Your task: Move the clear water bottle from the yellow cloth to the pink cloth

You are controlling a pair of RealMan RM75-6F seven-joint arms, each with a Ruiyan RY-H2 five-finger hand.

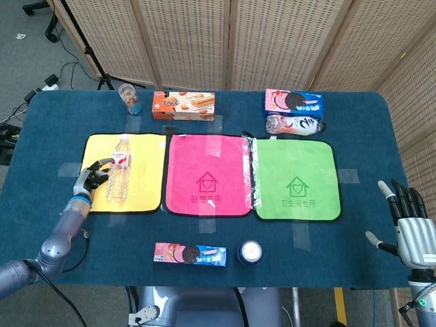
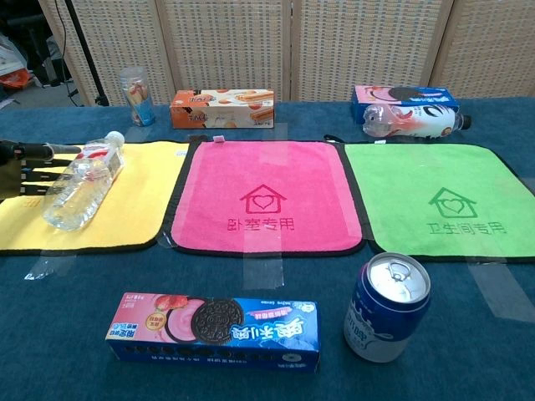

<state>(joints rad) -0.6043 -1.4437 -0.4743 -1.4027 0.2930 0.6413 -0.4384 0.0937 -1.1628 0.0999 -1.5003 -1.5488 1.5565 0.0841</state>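
Observation:
The clear water bottle [image 1: 120,169] [image 2: 82,180] lies on its side on the yellow cloth [image 1: 146,174] [image 2: 142,196], cap pointing to the far edge. My left hand [image 1: 92,178] [image 2: 29,167] sits just left of it, fingers spread and reaching to the bottle's side without closing round it. The pink cloth [image 1: 208,174] [image 2: 263,192] lies bare to the right of the yellow one. My right hand [image 1: 409,218] hovers off the table's right edge, fingers apart and empty; the chest view does not show it.
A green cloth [image 1: 296,180] lies right of the pink one. Along the far edge stand a cup [image 1: 129,99], a biscuit box [image 1: 182,105], a cookie box [image 1: 293,101] and a lying bottle [image 1: 294,125]. In front lie a cookie pack [image 2: 213,330] and a can [image 2: 386,307].

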